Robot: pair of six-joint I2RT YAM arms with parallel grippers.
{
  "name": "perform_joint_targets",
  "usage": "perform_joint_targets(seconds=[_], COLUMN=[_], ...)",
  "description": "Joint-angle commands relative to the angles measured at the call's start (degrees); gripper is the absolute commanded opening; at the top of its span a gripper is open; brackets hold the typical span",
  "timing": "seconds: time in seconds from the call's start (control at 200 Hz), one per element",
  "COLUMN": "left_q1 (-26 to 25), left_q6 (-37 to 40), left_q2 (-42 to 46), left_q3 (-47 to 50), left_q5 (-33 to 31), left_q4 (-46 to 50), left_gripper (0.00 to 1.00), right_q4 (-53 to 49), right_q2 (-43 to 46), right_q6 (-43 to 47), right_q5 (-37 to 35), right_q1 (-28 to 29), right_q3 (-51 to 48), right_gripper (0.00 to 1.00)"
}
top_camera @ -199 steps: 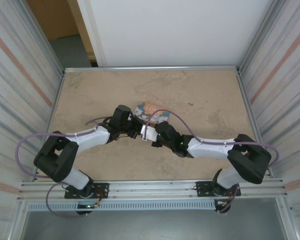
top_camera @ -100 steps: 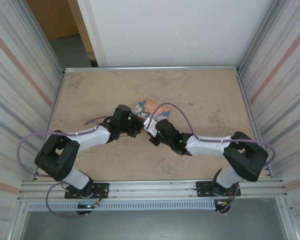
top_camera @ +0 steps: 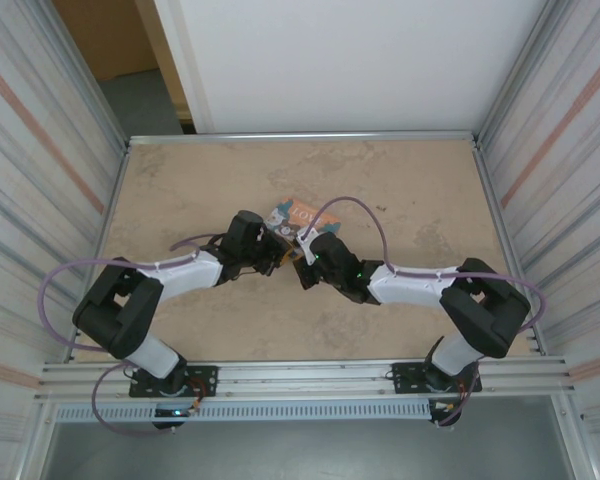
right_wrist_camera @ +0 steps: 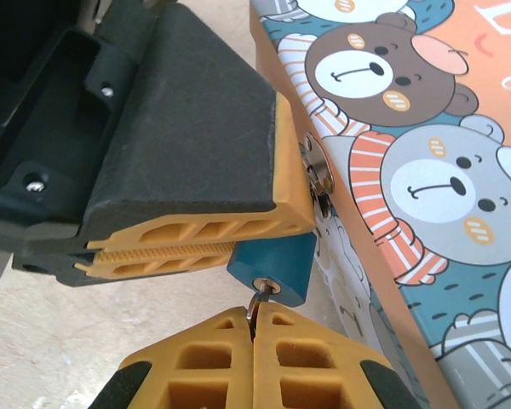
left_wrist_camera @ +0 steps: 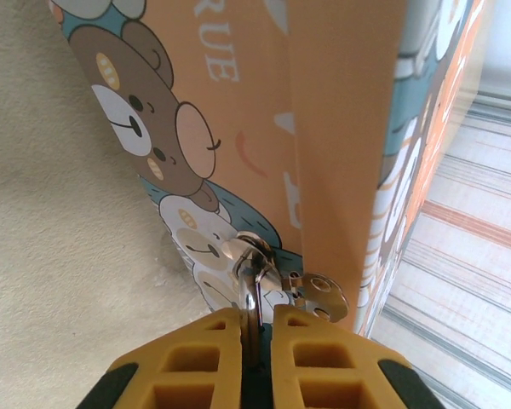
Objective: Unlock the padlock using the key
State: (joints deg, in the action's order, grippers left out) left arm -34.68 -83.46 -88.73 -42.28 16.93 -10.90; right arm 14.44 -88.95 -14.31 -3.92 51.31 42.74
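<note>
Right wrist view is showing you the padlock (right_wrist_camera: 272,266), a tiny teal block, sitting straight ahead of your right pincer (right_wrist_camera: 255,328) and just past its tips. That pincer is squeezing together on the key (right_wrist_camera: 255,307), a thin bit of metal that is poking into the round hole on the near face of the padlock. The key's long line is running the same way the pincer is pointing. So I am guessing you are needing a roll of that wrist next, not a push or a pull. Your left pincer (left_wrist_camera: 257,328) is pinching a thin silver loop (left_wrist_camera: 249,285), which is looking like the padlock's own hoop, right by the clasp (left_wrist_camera: 319,294) on the tin (right_wrist_camera: 426,170). The teal block is sitting right against those left fingers (right_wrist_camera: 196,234), beside the tin's side wall. From above, both pincers are meeting tip to tip over the bench (top_camera: 400,190), at the near corner of the tin. Your right arm is the one holding the key, so it is the one to turn.
</note>
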Motion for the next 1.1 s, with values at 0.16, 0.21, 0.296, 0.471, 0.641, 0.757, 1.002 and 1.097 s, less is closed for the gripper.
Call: perform_joint_targets(seconds=[0.16, 0.21, 0.296, 0.471, 0.641, 0.757, 1.002, 1.097], left_q1=[-2.8, -2.9, -3.0, -3.5, -3.9, -3.8, -1.8, -0.6], left_q6=[1.1, 1.2, 1.3, 1.8, 4.3, 5.5, 10.9, 13.9], left_q2=[-0.8, -1.1, -1.8, -3.5, -4.4, -4.3, -1.1, 1.8], left_q3=[-1.3, -1.3, -1.3, -2.1, -3.3, -3.2, -3.2, -3.5], left_q5=[6.8, 6.7, 6.9, 7.1, 6.1, 4.1, 0.9, -0.8], left_q4=[-3.6, -3.6, -4.0, -4.1, -2.3, -1.1, 5.5, 9.8], left_gripper=[0.0, 0.0, 0.0, 0.0, 0.0, 0.04, 0.3, 0.39], right_q4=[-3.7, -4.7, -5.2, -6.1, -5.6, -5.5, -3.2, -2.7], right_q2=[-1.9, -2.2, -2.7, -4.2, -4.4, -4.7, -4.7, -4.5], right_q6=[-16.0, -17.9, -21.6, -26.9, -28.7, -29.7, -34.0, -35.0], right_q5=[-2.6, -3.0, -3.3, -3.8, -4.5, -5.5, -5.0, -4.7], right_q1=[-3.1, -3.1, -3.2, -3.4, -3.8, -3.8, -4.8, -5.1], right_q3=[4.0, 4.6, 4.7, 4.9, 4.0, 3.2, 0.3, -0.6], right_gripper=[0.0, 0.0, 0.0, 0.0, 0.0, 0.0, 0.0, 0.0])
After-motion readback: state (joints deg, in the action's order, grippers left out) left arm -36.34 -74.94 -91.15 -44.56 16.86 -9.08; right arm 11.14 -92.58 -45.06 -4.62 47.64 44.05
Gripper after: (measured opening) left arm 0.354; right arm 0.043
